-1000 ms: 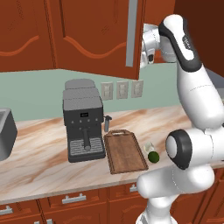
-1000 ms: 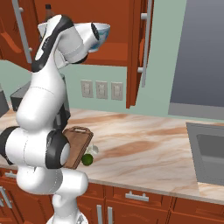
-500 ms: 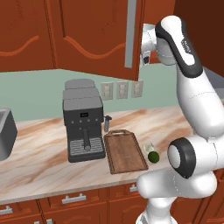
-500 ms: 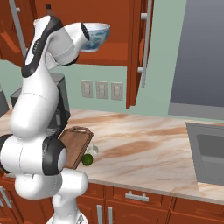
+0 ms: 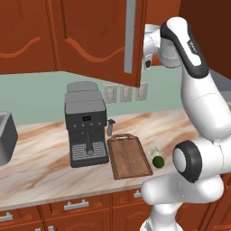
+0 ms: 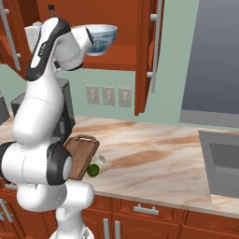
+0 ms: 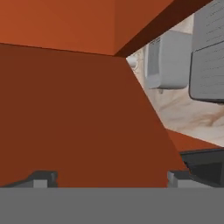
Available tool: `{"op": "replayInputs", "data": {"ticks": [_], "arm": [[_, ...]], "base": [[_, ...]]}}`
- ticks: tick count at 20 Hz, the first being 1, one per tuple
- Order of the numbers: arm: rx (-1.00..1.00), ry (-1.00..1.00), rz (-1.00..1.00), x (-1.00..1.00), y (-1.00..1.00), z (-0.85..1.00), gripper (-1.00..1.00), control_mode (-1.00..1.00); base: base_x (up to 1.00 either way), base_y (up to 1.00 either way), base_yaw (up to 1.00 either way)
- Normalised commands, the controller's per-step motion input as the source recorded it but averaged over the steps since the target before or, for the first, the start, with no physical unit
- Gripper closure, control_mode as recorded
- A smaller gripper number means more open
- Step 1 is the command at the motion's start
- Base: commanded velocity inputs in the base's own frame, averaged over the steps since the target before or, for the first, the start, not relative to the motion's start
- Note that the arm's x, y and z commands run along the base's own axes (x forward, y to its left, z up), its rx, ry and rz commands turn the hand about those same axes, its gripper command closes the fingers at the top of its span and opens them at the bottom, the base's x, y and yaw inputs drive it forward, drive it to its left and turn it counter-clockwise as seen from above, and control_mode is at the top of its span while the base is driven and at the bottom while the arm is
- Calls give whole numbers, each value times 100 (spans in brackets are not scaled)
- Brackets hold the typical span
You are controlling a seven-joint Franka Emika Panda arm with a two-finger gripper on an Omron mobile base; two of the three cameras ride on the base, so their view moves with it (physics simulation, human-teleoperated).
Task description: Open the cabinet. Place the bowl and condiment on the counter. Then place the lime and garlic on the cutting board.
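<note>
Up high, one bowl in cabinet, one lime, one garlic, jaws apart.

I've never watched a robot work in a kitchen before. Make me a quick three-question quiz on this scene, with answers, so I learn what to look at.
1. True or false: the cabinet door stands open.
2. Where is the bowl? A) on the counter B) on the cabinet shelf, beside the robot's wrist C) on the cutting board
3. Fill in: the lime and garlic lie on the counter just beside the ____.

Key
1. True.
2. B.
3. Cutting board. Neither one is on it yet.
</note>
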Motion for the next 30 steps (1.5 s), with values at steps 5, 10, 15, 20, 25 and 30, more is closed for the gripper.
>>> {"op": "replayInputs", "data": {"ticks": [5,10,15,20,25,30], "arm": [[4,6,19,-15,24,0,-100,-100],[0,-3,11,-25,30,0,-100,-100],[0,-11,3,-38,20,0,-100,-100],[-2,-18,0,-44,13,0,-100,-100],[-5,-19,1,-40,15,0,-100,-100],[-6,-20,0,-39,20,0,-100,-100]], "base": [[0,0,0],[0,0,0],[0,0,0],[0,0,0],[0,0,0],[0,0,0]]}}
